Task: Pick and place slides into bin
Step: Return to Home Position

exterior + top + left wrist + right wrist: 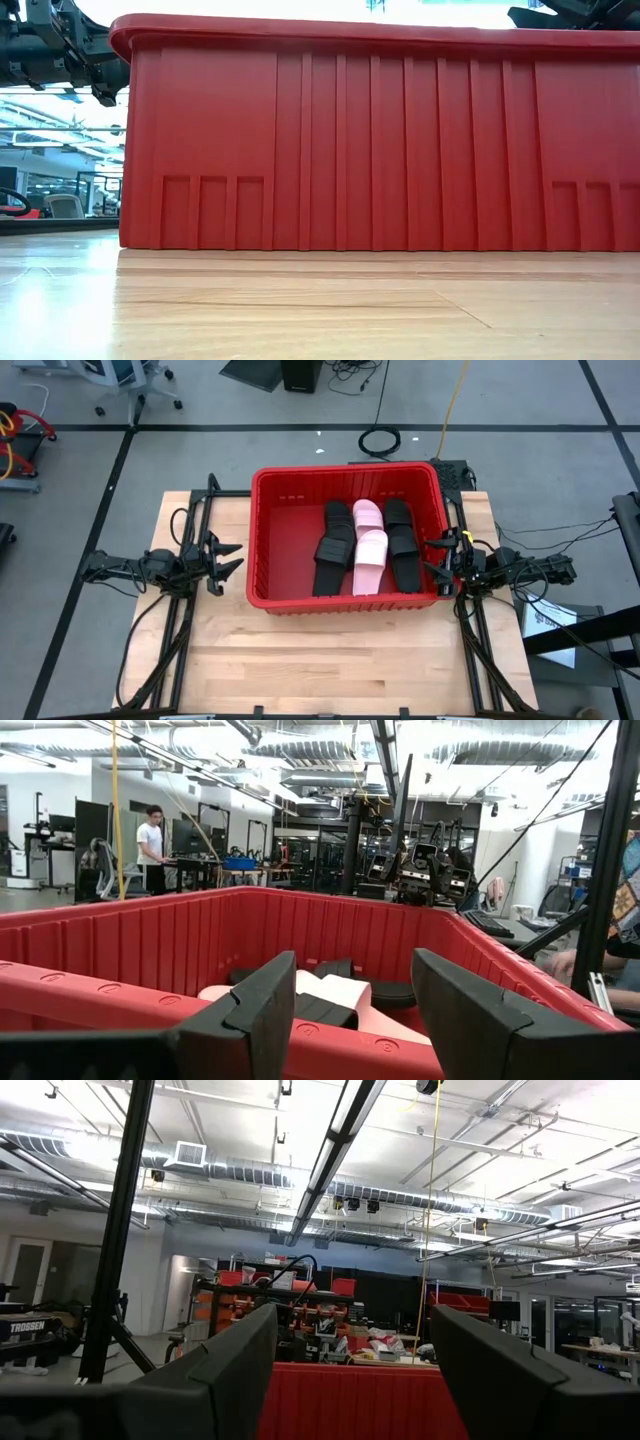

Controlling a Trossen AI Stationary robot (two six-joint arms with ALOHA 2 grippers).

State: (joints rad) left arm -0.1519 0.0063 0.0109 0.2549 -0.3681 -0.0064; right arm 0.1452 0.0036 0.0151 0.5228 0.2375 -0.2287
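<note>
The red bin (270,540) stands on the wooden table and fills the low view (380,140). Inside it lie several slides: black ones (333,545), (402,540) and two pale pink ones (369,547) between them, resting on the bin's floor and partly on each other. They also show in the left wrist view (330,995). My left gripper (228,558) is open and empty, just outside the bin's left wall. My right gripper (440,555) is open and empty at the bin's right rim.
Bare table lies in front of the bin (340,660). Black arm frames run along both table sides (180,650), (490,660). A person (152,848) stands far off in the room behind.
</note>
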